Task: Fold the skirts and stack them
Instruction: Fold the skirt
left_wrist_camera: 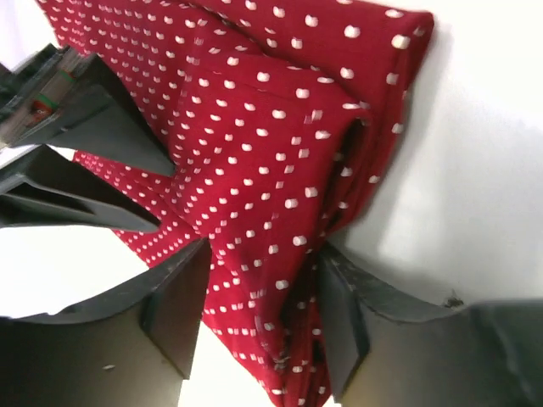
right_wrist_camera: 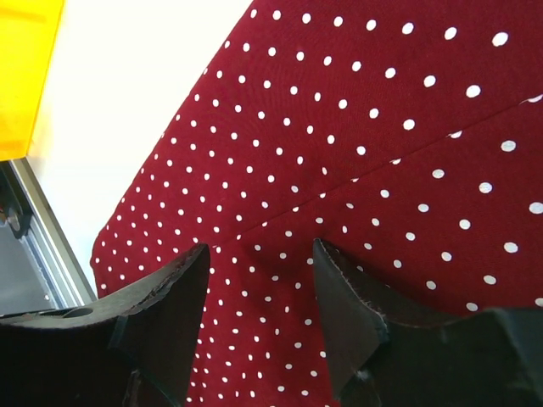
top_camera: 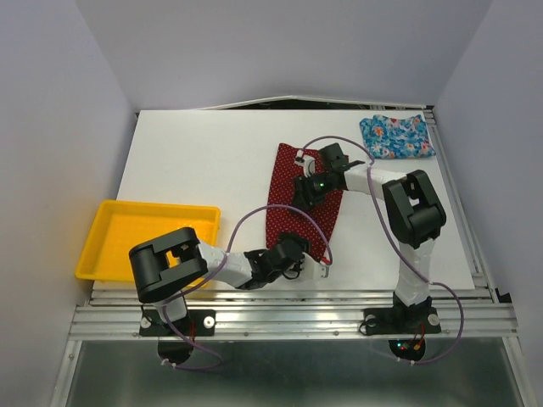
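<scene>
The dark red skirt with white dots [top_camera: 288, 216] lies lengthwise in the middle of the table. My left gripper [top_camera: 294, 251] is at its near edge. In the left wrist view its jaws [left_wrist_camera: 263, 322] are apart around a bunched fold of the red cloth [left_wrist_camera: 280, 170], with bare table showing beside the left finger [left_wrist_camera: 178, 314]. My right gripper [top_camera: 309, 186] is low over the skirt's middle. It is open [right_wrist_camera: 259, 280] over flat red cloth [right_wrist_camera: 382, 127]. The blue floral skirt [top_camera: 396, 136] lies folded at the far right corner.
A yellow plastic tray [top_camera: 148, 242] sits at the near left, its corner showing in the right wrist view [right_wrist_camera: 21, 68]. The table's metal front rail [top_camera: 297, 297] runs just on the near side of my left gripper. My right gripper's dark fingers [left_wrist_camera: 93, 127] show at the left of the left wrist view.
</scene>
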{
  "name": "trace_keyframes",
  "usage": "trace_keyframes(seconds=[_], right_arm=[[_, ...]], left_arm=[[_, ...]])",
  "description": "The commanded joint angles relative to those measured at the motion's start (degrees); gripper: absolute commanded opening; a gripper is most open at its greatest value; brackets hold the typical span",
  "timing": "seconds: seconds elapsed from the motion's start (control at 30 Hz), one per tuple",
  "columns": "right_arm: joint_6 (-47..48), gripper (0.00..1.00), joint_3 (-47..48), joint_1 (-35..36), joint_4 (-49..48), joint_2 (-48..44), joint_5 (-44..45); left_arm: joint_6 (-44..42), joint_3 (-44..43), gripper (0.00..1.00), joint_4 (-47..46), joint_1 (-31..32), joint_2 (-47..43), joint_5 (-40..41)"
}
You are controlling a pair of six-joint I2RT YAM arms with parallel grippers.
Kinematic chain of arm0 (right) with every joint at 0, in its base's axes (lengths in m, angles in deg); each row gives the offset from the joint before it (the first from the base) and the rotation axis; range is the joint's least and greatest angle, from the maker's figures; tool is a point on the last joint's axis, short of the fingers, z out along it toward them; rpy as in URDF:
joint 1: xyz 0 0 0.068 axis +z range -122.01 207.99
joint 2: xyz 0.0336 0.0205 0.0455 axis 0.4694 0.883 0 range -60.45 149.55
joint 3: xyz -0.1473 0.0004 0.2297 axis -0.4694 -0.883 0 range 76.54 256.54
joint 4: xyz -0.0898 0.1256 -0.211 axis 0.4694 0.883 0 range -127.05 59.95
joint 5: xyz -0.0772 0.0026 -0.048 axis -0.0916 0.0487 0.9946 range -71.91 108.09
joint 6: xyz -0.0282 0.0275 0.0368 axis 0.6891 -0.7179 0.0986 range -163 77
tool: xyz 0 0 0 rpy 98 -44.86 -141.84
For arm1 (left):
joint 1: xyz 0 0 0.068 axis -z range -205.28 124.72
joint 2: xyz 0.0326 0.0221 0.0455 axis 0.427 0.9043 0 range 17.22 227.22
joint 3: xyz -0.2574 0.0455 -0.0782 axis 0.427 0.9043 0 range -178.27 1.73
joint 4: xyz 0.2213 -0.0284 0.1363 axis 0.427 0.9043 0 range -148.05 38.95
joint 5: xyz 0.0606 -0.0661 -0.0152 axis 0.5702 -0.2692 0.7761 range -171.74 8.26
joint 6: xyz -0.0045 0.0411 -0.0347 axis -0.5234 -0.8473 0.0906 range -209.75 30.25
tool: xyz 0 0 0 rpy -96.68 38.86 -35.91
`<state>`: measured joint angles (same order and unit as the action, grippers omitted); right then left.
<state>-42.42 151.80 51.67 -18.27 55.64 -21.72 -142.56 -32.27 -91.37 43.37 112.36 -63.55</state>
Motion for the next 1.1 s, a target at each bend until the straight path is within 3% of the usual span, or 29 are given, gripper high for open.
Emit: trace_keyframes(seconds=[0.0,0.07,0.1,0.2,0.27,0.4,0.57,0.83,1.07], right_arm=[[1.8,0.58,-1.9,0.3,0.5,3.8,2.6],[1.5,0.58,-2.1,0.3,0.2,3.7,2.4],[1.4,0.58,-2.1,0.3,0.1,3.5,2.2],[0.8,0.58,-2.0,0.8,0.1,2.6,0.3],[0.6,0.6,-1.5,0.8,0.1,1.2,-0.2],[0.3,0.76,2.9,-0.2,0.4,-2.1,5.0],[0.3,0.82,14.8,-6.6,1.3,1.6,9.0],[5.9,0.81,23.8,-9.1,4.8,10.8,16.0],[8.3,0.66,21.3,-9.1,8.0,14.0,9.3]], left_arm=[[1.8,0.9,0.53,3.2,0.3,-0.6,1.1],[2.4,0.5,0.41,7.4,0.3,-3.0,-0.5],[3.1,-0.4,0.27,9.4,0.3,-3.7,-1.2],[6.7,-3.3,0.01,16.9,0.3,-5.5,-3.4],[8.3,-5.3,0.0,22.8,0.3,-5.6,-6.1],[11.6,-10.5,0.0,32.4,0.3,-5.8,-11.5],[17.3,-15.5,0.0,45.4,0.4,-7.8,-21.2],[22.2,-22.8,0.0,59.9,0.5,-10.4,-32.4],[21.4,-30.2,0.0,70.7,0.4,-10.3,-39.6]])
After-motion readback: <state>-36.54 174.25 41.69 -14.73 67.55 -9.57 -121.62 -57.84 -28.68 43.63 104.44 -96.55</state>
